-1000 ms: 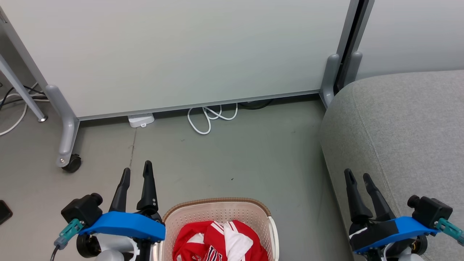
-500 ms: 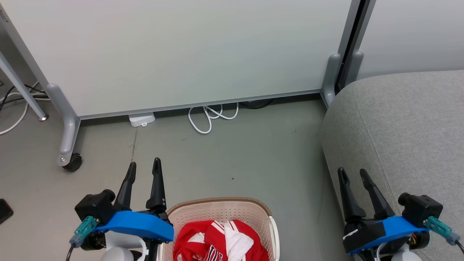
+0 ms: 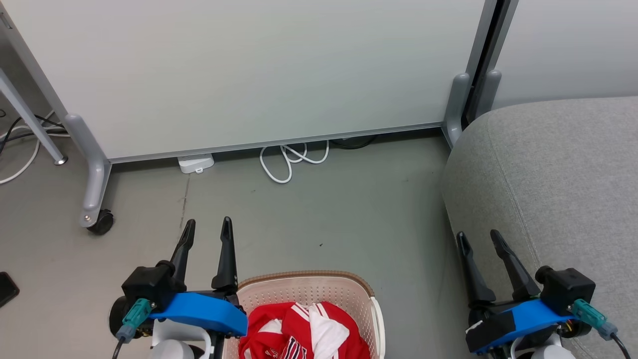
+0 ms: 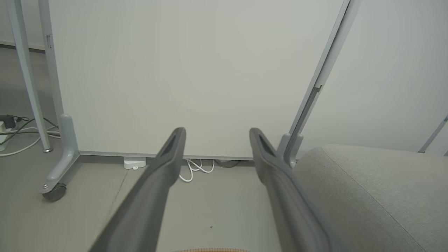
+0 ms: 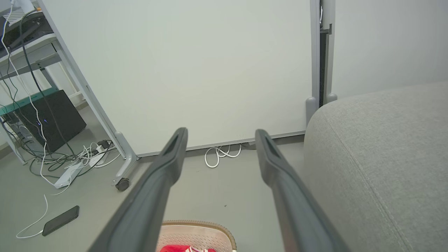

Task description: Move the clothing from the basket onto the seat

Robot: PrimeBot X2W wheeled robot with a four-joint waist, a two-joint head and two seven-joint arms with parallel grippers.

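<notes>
Bottom centre of the head view: red clothing, crumpled in a heap, with white stripes, a white panel and a scrap of dark lettering at the lower edge. Lies inside the cream perforated basket with its brown woven-look rim, down on the grey floor. Touches neither tool.

Lower left, just beside the basket's left rim: left tool, fingers spread, gripping nothing. Lower right, in front of the left edge of the light grey seat: right tool, fingers likewise parted, gripping nothing.

Right wrist view: adds a sliver of red cloth and the basket's far rim at the bottom edge, plus a dark phone on a white lead at lower left and a black box among cables at left. Left wrist view: gives a thin strip of brown rim at the bottom edge, between the fingers.

Between basket and seat: a band of open floor. Above the basket in the head view: more open floor up to the white partition panel, with a looped white cable at its foot and a caster at left. Seat edge rounded, top broad and flat.
</notes>
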